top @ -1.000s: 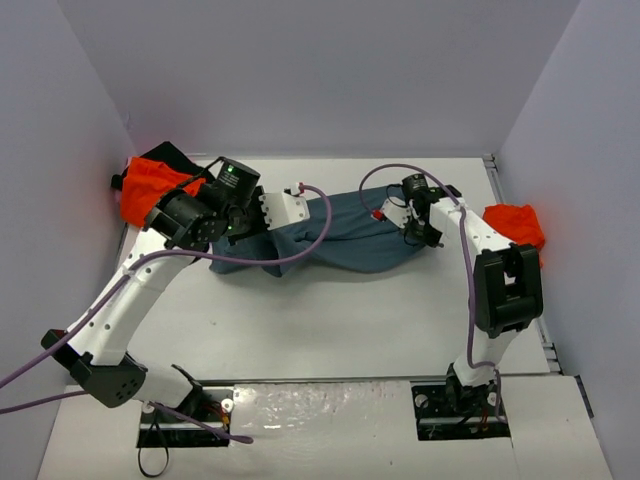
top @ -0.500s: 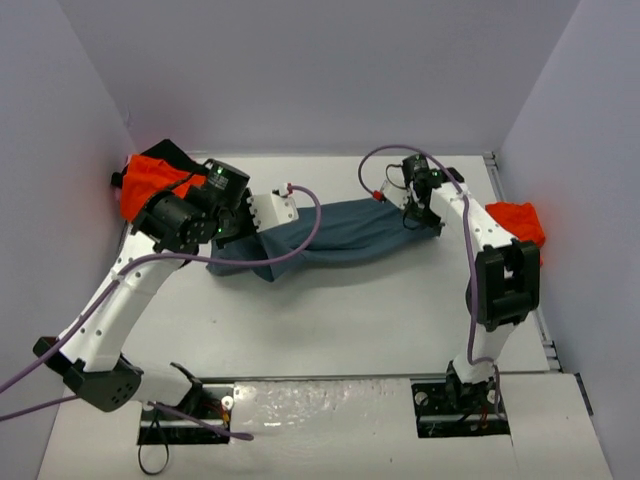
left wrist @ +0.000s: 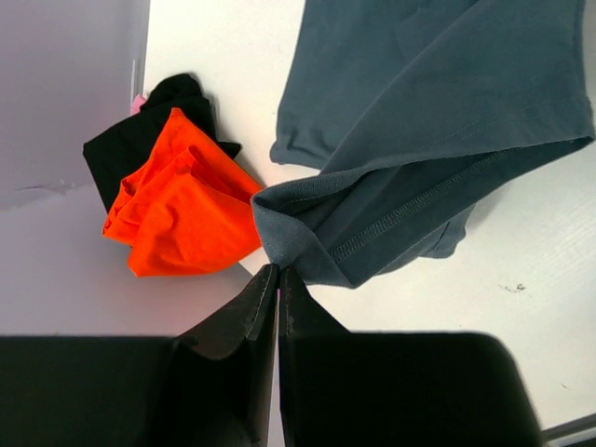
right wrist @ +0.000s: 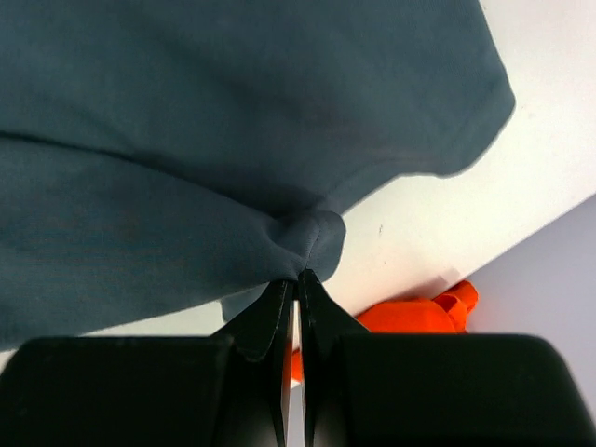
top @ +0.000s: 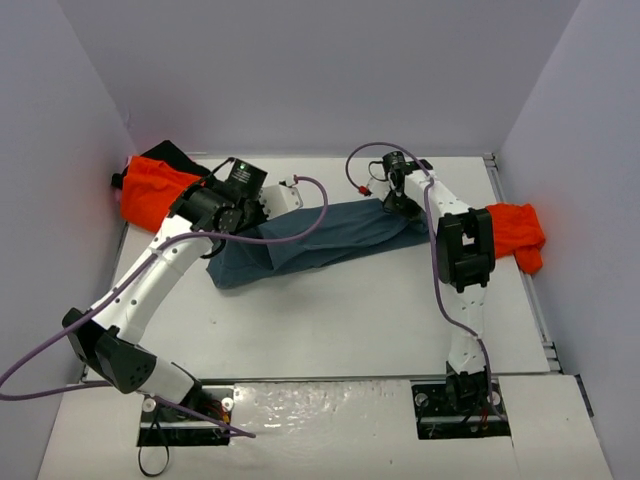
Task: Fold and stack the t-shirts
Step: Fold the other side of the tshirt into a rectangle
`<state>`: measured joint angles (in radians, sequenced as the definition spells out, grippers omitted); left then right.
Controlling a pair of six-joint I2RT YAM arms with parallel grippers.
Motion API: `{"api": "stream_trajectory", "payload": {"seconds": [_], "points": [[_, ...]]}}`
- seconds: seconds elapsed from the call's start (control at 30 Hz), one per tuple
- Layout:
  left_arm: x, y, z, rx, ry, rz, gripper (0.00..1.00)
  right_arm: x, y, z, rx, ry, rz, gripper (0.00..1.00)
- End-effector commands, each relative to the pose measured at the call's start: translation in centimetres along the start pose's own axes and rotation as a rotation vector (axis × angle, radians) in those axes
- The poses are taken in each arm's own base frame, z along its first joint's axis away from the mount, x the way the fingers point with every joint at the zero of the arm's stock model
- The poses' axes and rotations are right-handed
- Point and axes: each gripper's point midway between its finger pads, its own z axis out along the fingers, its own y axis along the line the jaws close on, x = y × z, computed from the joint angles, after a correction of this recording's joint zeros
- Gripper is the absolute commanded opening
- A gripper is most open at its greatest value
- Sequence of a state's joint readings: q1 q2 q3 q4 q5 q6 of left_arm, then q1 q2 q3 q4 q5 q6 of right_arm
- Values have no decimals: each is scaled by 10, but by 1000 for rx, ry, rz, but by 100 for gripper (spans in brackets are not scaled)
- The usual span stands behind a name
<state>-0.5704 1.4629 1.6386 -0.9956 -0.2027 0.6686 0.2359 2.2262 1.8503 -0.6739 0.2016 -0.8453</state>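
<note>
The slate-blue t-shirt hangs stretched between both grippers across the back of the table, its lower edge trailing on the surface. My left gripper is shut on the shirt's hemmed left corner, with the tips pressed together. My right gripper is shut on a bunched fold at the shirt's right end, its tips closed. An orange t-shirt lies crumpled on a black t-shirt in the back left corner. Another orange t-shirt lies at the right edge.
Grey walls enclose the table on the left, back and right. A purple cable loops over the blue shirt by the left wrist. The right arm's forearm stands over the shirt's right end.
The right gripper has carried its end of the blue shirt towards the back wall. The right gripper moved back and left; the left wrist turned, and the shirt now stretches flatter between them.
</note>
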Motion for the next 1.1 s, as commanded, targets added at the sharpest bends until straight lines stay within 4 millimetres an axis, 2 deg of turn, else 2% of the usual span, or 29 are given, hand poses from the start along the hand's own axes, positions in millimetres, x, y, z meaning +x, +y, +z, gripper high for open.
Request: {"api": "stream_trajectory", "payload": {"seconds": [0.0, 0.2, 0.47, 0.83, 1.03, 1.07], "points": [[-4, 36, -10, -135, -37, -84, 0, -10, -32, -17, 75, -41, 59, 0], [-1, 45, -13, -166, -33, -114, 0, -14, -49, -15, 136, -25, 96, 0], [7, 60, -11, -245, 2, -135, 0, -11, -75, -32, 261, -10, 155, 0], [9, 67, -4, -282, 35, -133, 0, -20, -96, -26, 391, 65, 170, 0], [9, 66, 3, -278, 44, -131, 0, -41, -98, -15, 423, 63, 161, 0], [8, 66, 4, -279, 44, -133, 0, -47, -100, -9, 431, 55, 173, 12]]}}
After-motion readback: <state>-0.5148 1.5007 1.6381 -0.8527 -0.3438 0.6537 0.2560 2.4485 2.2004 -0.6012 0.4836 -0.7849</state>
